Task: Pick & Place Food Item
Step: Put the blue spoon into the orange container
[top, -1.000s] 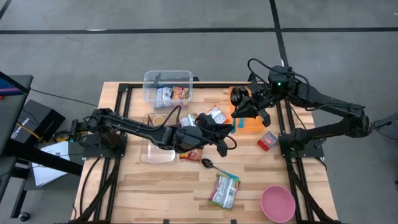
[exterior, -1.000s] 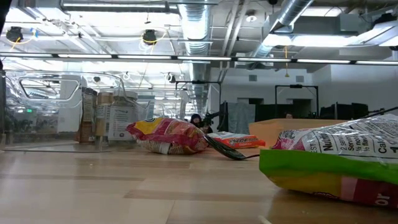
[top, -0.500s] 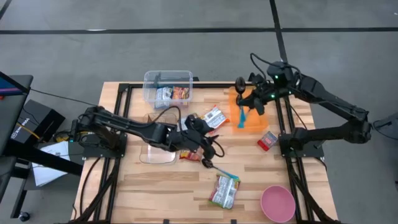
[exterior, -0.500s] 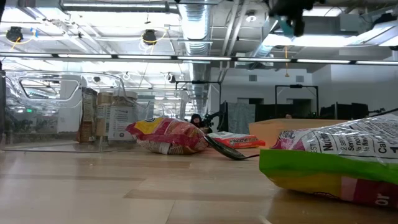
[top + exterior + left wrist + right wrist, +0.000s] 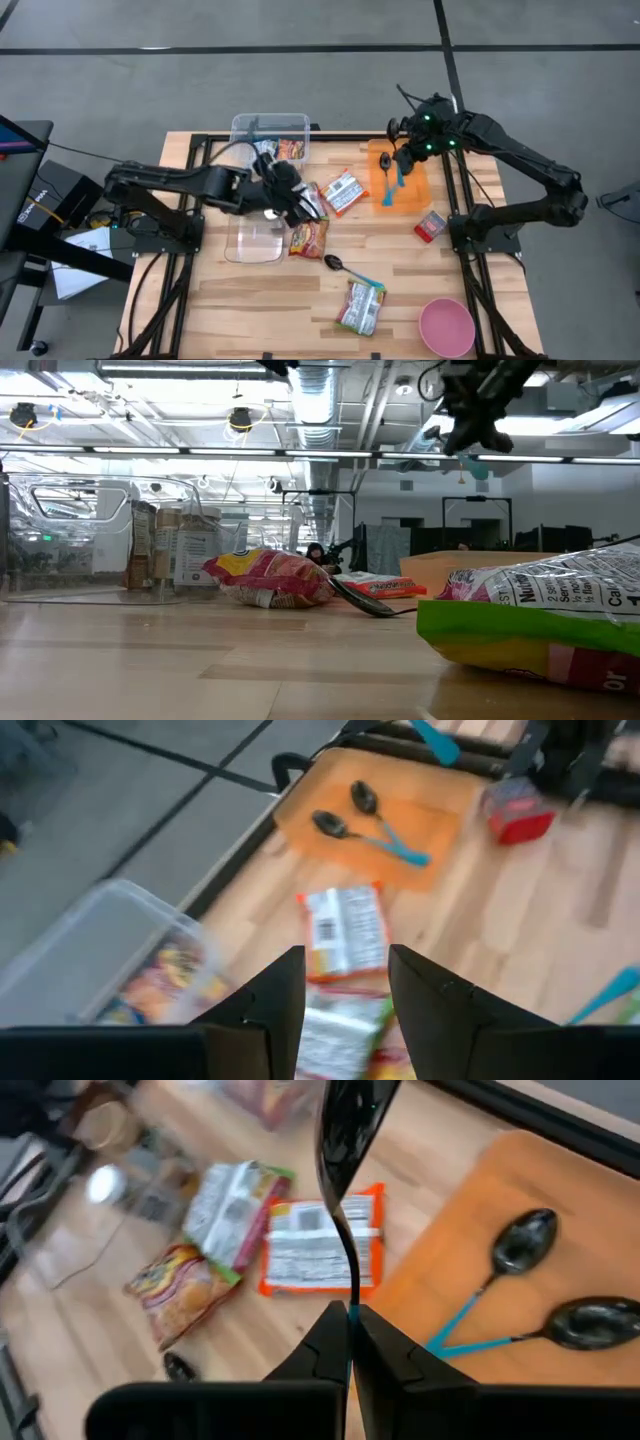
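- Landmark: the orange board (image 5: pixel 400 180) lying at the far right of the desk (image 5: pixel 250 300), its outer side close to the desk's right frame rail.
- Nearest the front edge, a pink bowl (image 5: pixel 446 327) sits at the desk's front right corner, well in front of the board.
- Just left of the bowl lies a green-edged snack bag (image 5: pixel 361 305); the low view shows it filling the near right (image 5: pixel 530 625).
- Open wood spreads across the front left of the desk, the widest free room there.
- A black spoon (image 5: pixel 334 263) lies in front of and left of the board, beyond the green-edged bag.
- A red and yellow snack bag (image 5: pixel 309 238) lies left of that spoon, beside a clear lid (image 5: pixel 253 240).
- A small red packet (image 5: pixel 431 225) lies just in front of the board, near the right rail.
- The left gripper (image 5: pixel 300 203) hangs well left of the board, its fingers (image 5: pixel 275 1005) parted and empty, above the bags.
- An orange-edged white packet (image 5: pixel 342 191) lies between the left gripper and the board.
- Two teal-handled spoons (image 5: pixel 520 1295) lie on the board.
- The right gripper (image 5: pixel 400 160) is over the board's far part, clenched on a black-bowled spoon (image 5: pixel 345 1140) held upright.
- A clear bin (image 5: pixel 268 140) with packets inside stands at the far edge, well left of the board.
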Tool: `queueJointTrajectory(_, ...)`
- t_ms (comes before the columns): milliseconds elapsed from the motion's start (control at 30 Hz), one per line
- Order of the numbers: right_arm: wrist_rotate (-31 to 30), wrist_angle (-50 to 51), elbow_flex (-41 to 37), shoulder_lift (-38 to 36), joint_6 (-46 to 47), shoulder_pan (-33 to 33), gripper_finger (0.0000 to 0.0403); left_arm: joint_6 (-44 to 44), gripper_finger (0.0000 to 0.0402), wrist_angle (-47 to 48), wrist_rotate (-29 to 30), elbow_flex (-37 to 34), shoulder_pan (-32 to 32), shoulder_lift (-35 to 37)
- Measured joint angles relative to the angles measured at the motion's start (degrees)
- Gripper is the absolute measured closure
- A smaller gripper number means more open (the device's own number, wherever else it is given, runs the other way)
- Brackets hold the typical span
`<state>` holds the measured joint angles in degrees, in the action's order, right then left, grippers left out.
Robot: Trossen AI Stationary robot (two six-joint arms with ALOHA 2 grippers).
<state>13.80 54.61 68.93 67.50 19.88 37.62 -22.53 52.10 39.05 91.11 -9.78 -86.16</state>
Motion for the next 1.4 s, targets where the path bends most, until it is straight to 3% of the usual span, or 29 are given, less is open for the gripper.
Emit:
queueJointTrajectory(333, -3.43, -0.92, -0.02, 5.31, 5.88, 1.14, 0.0403, 9.21, 0.0278, 1.02, -3.75, 0.0, 2.0, 5.4)
queueJointTrajectory(633, -5.17, 0.81, -0.04, 8.34, 8.88, 1.74, 0.0403, 12.78, 0.0277, 1.01, -5.13, -0.07, 2.02, 5.95)
queueJointTrajectory(800, -6.28, 2.47, -0.07, 11.97, 10.3, 2.98, 0.0403, 10.99, 0.0282, 0.24, -5.41, -0.07, 3.44, 5.92)
queueJointTrajectory(967, -6.4, -2.74, -0.72, 13.99, 14.29, 4.17, 0.0403, 10.17, 0.0288, -0.05, -5.36, -0.07, 4.49, 5.92)
queueJointTrajectory(1167, -6.17, -7.26, -9.68, 10.22, 21.06, 5.55, 0.0403, 9.8, 0.029, -0.05, -5.29, -0.07, 5.31, 5.92)
queueJointTrajectory(1400, -5.31, -22.11, -23.12, 0.87, 34.47, 6.52, 0.0403, 10.11, 0.029, -0.07, -5.18, -0.07, 5.5, 5.92)
